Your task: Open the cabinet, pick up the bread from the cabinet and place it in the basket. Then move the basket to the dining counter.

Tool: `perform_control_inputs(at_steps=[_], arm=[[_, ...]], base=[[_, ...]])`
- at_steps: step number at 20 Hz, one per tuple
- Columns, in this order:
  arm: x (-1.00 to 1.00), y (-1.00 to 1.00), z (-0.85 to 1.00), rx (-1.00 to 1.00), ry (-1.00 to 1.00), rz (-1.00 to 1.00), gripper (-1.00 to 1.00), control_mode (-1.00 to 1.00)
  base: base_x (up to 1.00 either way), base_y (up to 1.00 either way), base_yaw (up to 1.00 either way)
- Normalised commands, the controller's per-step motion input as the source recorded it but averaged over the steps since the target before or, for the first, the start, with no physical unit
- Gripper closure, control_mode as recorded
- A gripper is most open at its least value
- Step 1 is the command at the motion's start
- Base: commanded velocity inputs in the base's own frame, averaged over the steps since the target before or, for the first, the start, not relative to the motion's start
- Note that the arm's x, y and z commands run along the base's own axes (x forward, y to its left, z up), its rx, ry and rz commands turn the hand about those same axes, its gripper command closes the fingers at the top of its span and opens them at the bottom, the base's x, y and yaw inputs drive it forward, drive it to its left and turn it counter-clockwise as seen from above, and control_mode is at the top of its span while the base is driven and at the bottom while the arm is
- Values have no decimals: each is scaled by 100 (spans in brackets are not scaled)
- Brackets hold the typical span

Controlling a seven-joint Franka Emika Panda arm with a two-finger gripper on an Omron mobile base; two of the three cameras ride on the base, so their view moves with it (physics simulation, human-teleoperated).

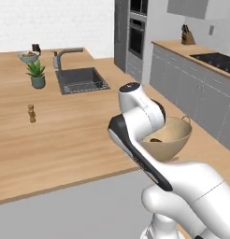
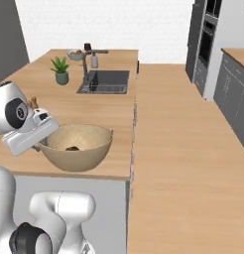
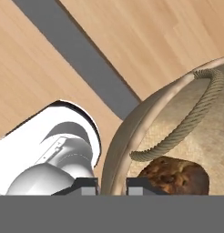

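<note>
At lower left of the right base view, the gripper (image 3: 111, 184) has its jaws clamped on the rim of the basket (image 2: 77, 146). The bread (image 2: 72, 148) lies inside it, so only setting the basket down seems left. It is held above the dining counter (image 1: 65, 126) near the right edge, with open wood toward the plant (image 2: 60, 69) and sink (image 2: 105, 82).
</note>
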Motion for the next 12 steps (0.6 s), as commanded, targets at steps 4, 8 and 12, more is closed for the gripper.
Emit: perform_control_inputs(at_steps=[4, 8, 12], arm=[[0, 0, 0, 0, 0, 0, 100, 100], [0, 0, 0, 0, 0, 0, 100, 100], [33, 1, 0, 0, 0, 3, 100, -100]], base=[[1, 100, -31], [11, 92, -5], [0, 0, 0]])
